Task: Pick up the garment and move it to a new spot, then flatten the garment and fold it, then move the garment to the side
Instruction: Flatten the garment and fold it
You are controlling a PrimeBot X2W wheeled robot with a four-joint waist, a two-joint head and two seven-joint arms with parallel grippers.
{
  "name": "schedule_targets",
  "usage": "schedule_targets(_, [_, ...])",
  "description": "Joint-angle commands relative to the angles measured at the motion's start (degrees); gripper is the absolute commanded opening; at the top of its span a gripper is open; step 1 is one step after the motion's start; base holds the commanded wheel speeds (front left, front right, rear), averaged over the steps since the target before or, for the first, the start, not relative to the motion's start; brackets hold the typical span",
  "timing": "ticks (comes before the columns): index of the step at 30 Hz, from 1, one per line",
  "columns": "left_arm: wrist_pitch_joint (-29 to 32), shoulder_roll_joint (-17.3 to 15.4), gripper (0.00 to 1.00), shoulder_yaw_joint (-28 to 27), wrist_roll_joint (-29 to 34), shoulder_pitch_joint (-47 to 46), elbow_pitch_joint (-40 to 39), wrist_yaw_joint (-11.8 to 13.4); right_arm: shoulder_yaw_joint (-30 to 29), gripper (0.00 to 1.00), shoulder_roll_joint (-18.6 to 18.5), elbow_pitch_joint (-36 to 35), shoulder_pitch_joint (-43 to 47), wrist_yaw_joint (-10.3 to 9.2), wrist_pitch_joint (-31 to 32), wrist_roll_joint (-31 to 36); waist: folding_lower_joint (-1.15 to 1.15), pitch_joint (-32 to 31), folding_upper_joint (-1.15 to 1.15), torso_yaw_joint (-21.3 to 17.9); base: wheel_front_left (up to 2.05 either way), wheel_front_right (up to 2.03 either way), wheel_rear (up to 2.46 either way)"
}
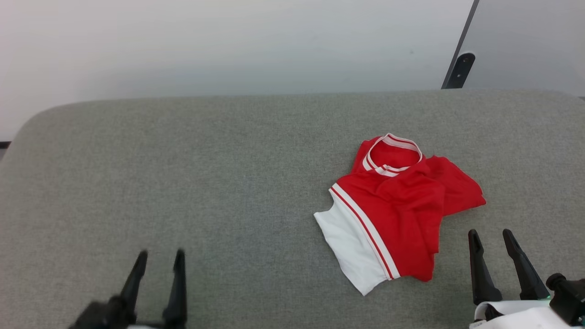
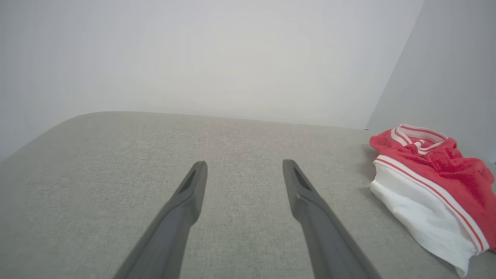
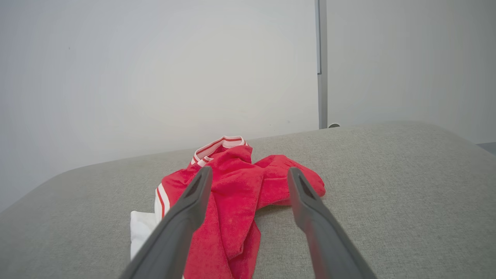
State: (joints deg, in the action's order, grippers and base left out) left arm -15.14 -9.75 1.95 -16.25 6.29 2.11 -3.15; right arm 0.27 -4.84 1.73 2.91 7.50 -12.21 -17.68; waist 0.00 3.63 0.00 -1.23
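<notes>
Right pincer (image 1: 490, 233) gapes just beside the garment (image 1: 393, 205).

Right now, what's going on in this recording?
Nothing is being handled. A red and white T-shirt lies crumpled on the right part of a grey fabric surface, its striped neck trim toward the far side and a white sleeve toward the left. The left gripper and right gripper are both open and empty at the near edge. The right one is closer to the shirt, which has not yet been picked up.
</notes>
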Motion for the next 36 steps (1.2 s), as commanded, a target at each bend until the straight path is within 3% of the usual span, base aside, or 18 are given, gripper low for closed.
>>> schedule_targets(1, [0.0,-0.06,1.0,0.06,-0.34,-2.12,-0.36,-0.66,0.14,1.0,0.23,0.01,-0.69,-0.02,-0.44,-0.33,0.0,0.29,0.0,-0.13,0.0,0.0,0.0])
schedule_targets(5, [2.08,-3.0,1.0,2.41,0.14,-10.26,-0.48,-2.64,0.56,1.0,0.72,0.16,-1.4,-0.02,-0.91,-0.45,0.0,1.07,0.0,-0.17,0.0,0.0,0.0])
schedule_targets(9, [10.3,-6.35,1.0,6.78,-2.81,-22.75,1.13,-4.03,1.21,1.0,1.07,0.52,-2.64,-0.02,-1.49,-0.43,0.0,2.83,0.0,-0.43,0.0,0.0,0.0])
schedule_targets(11, [16.86,-8.18,1.0,10.07,-4.96,-28.46,3.62,-4.36,1.64,1.0,1.18,0.97,-3.44,-0.02,-1.75,-0.55,0.0,3.74,0.0,-0.89,0.0,0.0,0.0])
schedule_targets(18, [46.08,-11.98,1.0,23.95,-23.5,-40.48,13.24,-4.27,2.57,1.0,1.64,2.78,-5.96,-0.02,-2.65,-1.33,0.0,6.02,0.0,-3.4,0.0,0.0,0.0])
schedule_targets(22, [57.23,-13.02,1.0,27.16,-30.74,-43.82,16.69,-4.28,2.94,1.0,1.82,3.48,-6.9,-0.02,-2.93,-0.59,0.0,7.53,0.0,-4.84,0.0,0.0,0.0])
schedule_targets(27, [63.48,-11.26,1.0,28.34,-35.71,-46.18,19.94,-4.29,3.6,1.0,1.96,3.25,-8.44,-0.02,-3.04,-0.87,0.0,9.6,0.0,-6.68,0.0,0.0,0.0])
schedule_targets(36, [62.61,-8.18,1.0,29.35,-39.03,-47.92,22.46,-4.29,4.17,1.0,2.0,2.5,-9.88,-0.02,-3.07,-2.71,0.0,11.58,0.0,-8.99,0.0,0.0,0.0])
